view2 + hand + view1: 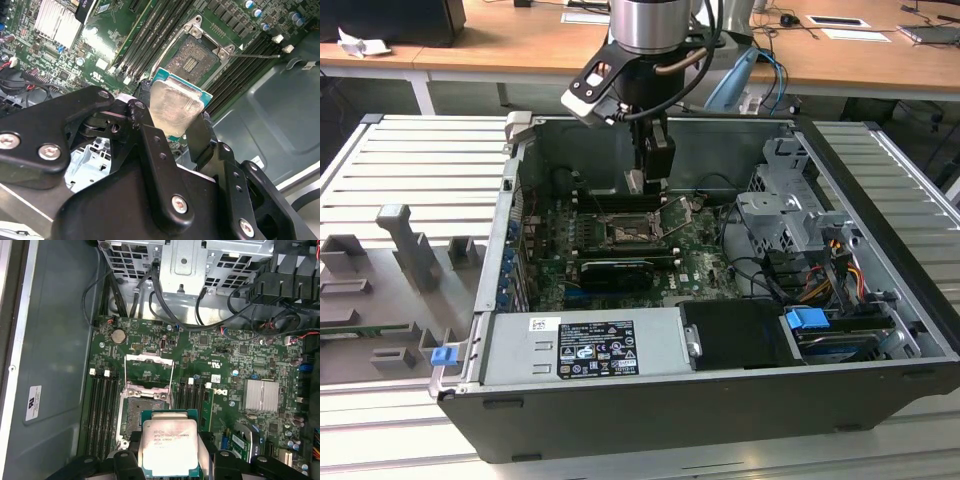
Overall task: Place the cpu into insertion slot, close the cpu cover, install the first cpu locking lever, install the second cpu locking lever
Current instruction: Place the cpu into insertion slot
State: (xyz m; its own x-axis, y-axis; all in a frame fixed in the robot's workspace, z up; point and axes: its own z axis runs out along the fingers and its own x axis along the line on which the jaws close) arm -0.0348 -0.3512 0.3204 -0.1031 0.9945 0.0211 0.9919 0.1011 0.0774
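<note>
Computer case (720,400) of black metal lay open on its side, with a green circuit board (200,350) on its floor. Above the board hung the arm's black gripper (172,117), its jaws pinching the cpu (172,107), a thin square chip with a pale silver face, by two opposite edges. The insertion slot (135,417), a dark square socket with a silver rim, lay below and just ahead of the jaws, apart from the chip. The cpu cover (148,370), a thin silver frame, stood hinged open beyond it.

As a likely risk, a tilted or offset descent could jam a corner on the rim and bend the contacts.

The exterior view showed the gap between chip and board. The second wrist view showed fingers (202,137) pressed on the chip's edges.
</note>
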